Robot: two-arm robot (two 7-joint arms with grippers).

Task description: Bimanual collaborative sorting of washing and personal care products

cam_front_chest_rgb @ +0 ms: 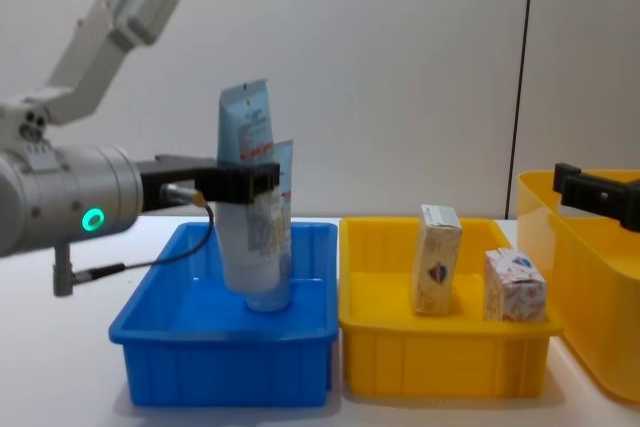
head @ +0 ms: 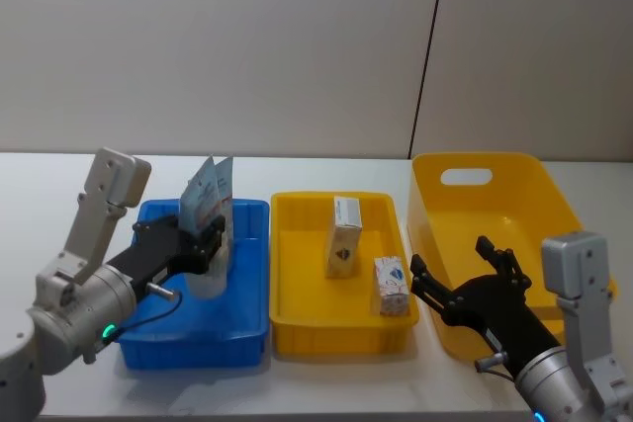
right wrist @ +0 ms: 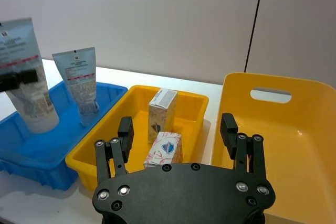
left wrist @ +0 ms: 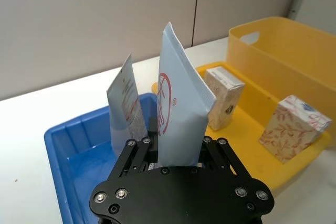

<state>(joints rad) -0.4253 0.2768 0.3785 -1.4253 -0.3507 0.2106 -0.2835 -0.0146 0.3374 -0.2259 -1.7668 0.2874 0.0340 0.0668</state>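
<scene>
Your left gripper (head: 203,234) is clamped on a pale blue tube (cam_front_chest_rgb: 252,237), upright and cap down inside the blue tray (head: 198,353), with a second tube (right wrist: 79,74) standing just behind it. Whether the cap touches the floor, I cannot tell. A tall carton (head: 343,236) and a short carton (head: 391,286) stand in the yellow tray (head: 341,338), and your right gripper (head: 455,266) hovers beside it with its fingers spread, so I judge the lift comes next.
</scene>
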